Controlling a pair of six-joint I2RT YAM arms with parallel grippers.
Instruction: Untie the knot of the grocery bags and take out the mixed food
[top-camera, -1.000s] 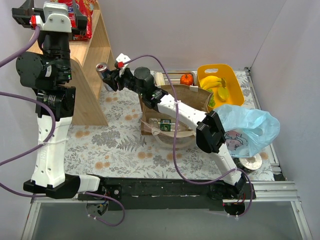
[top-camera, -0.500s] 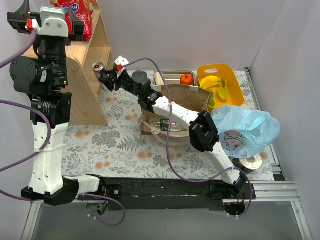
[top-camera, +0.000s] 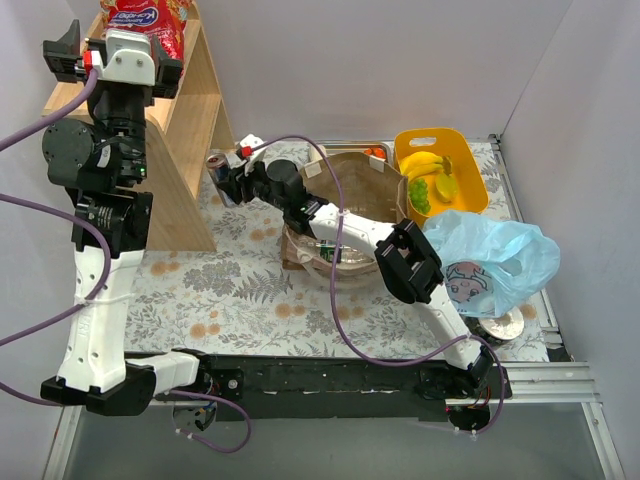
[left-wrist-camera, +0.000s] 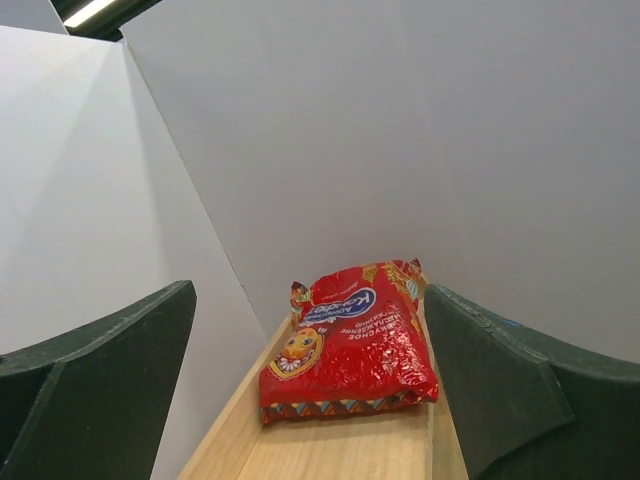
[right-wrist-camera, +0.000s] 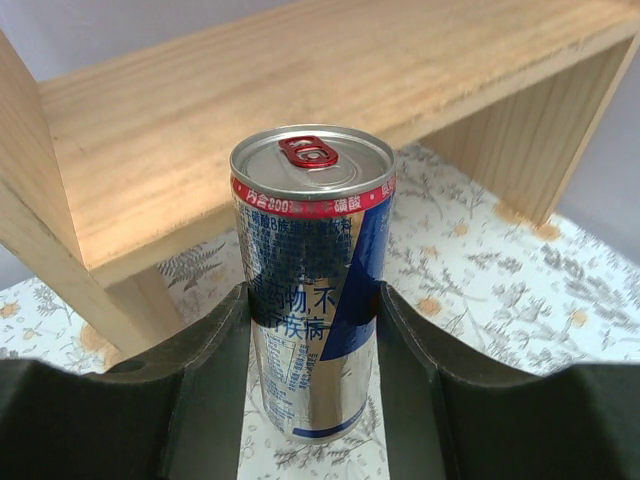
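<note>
the right end effector (right-wrist-camera: 312, 345) was clamped on an upright can (right-wrist-camera: 312, 250) beside the wooden shelf (right-wrist-camera: 200, 110). the left end effector (top-camera: 115, 60) gaped wide over the red crisp packet (left-wrist-camera: 350, 345) on its top. the light-blue bag (top-camera: 500, 255) lay at the surface (top-camera: 250, 290)'s right.

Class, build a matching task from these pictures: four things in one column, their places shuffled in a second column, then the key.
Things
1. red foil crisp packet
2. silver-and-blue drinks can
3. yellow bananas
4. crinkly light-blue plastic bag

Places
A. in the yellow plastic tub
B. between the fingers of the right end effector
C. on top of the wooden shelf
D. far right on the floral-covered table

Pairs: 1-C, 2-B, 3-A, 4-D
</note>
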